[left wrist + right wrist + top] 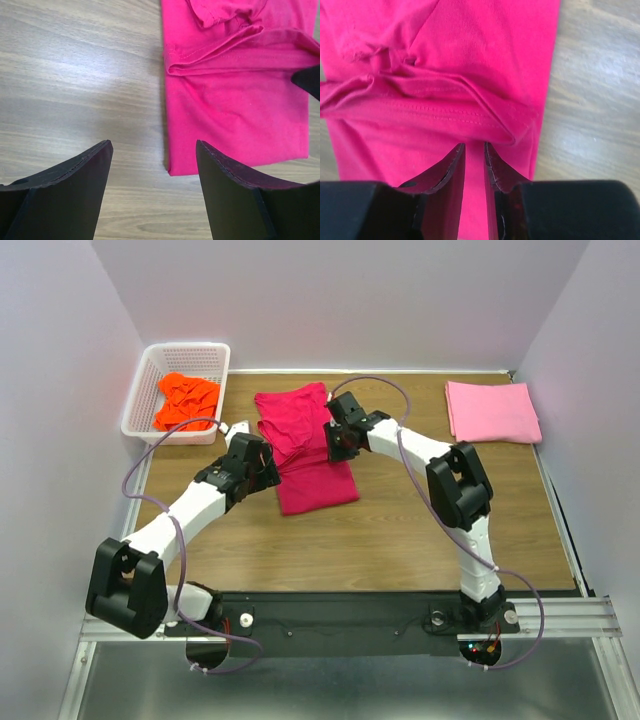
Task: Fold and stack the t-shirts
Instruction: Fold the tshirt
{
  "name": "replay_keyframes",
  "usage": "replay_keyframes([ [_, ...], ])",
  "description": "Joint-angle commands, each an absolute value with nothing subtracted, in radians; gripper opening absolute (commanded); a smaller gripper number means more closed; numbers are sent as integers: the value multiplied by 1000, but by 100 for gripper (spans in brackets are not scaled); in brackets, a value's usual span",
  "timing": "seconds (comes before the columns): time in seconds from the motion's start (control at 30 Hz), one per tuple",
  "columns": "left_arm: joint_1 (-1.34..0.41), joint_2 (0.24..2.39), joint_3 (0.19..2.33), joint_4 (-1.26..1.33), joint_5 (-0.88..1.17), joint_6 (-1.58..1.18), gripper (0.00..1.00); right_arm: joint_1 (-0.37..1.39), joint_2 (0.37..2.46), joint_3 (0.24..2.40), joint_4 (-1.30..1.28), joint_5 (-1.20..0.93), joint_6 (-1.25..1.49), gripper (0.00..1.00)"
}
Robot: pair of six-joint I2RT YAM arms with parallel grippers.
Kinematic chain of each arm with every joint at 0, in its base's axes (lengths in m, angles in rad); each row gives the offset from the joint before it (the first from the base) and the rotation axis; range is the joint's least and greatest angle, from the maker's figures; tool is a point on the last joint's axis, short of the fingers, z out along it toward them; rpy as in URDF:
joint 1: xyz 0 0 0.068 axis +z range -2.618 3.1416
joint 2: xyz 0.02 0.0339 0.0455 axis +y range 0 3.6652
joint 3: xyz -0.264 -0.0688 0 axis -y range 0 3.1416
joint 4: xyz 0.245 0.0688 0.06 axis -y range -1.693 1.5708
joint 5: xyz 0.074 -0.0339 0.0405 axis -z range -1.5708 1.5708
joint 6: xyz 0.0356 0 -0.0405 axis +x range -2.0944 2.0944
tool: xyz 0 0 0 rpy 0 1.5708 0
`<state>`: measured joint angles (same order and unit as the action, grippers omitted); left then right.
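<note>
Crimson t-shirt (pixel 305 455) lies mid-table, part-folded, hem bunched across the middle. Left gripper (pixel 154 170) is wide and empty, the shirt's corner just inside its span. Right gripper (pixel 474 150) is down to a narrow slit at the folded hem; can't tell if cloth is nipped.

Risk: if a layer is caught, lifting drags the fold open. Left closing here could catch only the edge, or miss.

Only the top view shows the pink t-shirt (pixel 492 412) folded far right and the orange t-shirt (pixel 185 400) in the basket (pixel 190 355). Only the wrist views show the hem wrinkles.
</note>
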<state>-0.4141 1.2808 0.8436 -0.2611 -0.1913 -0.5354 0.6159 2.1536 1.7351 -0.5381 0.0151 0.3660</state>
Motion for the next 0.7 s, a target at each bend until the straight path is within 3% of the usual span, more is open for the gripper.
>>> replay_keyframes([
  [0.0, -411, 1244, 842, -265, -183, -508, 79, 621, 2184, 1813, -494, 12, 373, 27],
  [0.4, -410, 1273, 836, -261, -133, -474, 79, 588, 2258, 1989, -492, 143, 387, 28],
  [0.67, -411, 1296, 831, -245, -126, -469, 79, 575, 2175, 1918, -494, 26, 364, 31],
])
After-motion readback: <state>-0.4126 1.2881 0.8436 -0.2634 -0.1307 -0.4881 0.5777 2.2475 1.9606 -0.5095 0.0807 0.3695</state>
